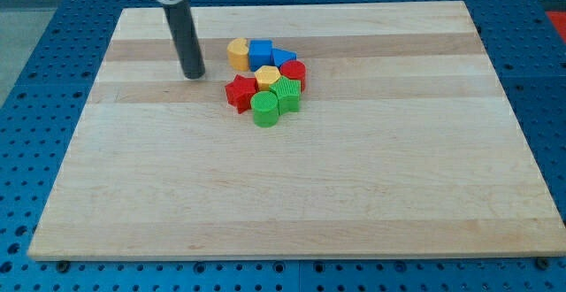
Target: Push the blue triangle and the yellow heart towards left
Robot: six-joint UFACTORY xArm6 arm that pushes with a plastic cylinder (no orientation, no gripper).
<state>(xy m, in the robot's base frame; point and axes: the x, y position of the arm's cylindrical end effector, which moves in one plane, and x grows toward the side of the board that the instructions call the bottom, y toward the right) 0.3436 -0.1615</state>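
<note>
The yellow heart (237, 53) sits at the left end of a cluster of blocks near the board's top middle. The blue triangle (283, 57) lies two blocks to its right, with a blue cube (261, 54) between them. My tip (193, 74) rests on the board to the left of the cluster, a short gap away from the yellow heart and slightly lower in the view. It touches no block.
The cluster also holds a red cylinder (294, 73), a yellow hexagon (267, 77), a red star (240, 92), a green cylinder (264, 109) and a green block (286, 95). All rest on the wooden board (283, 195), set on a blue perforated table.
</note>
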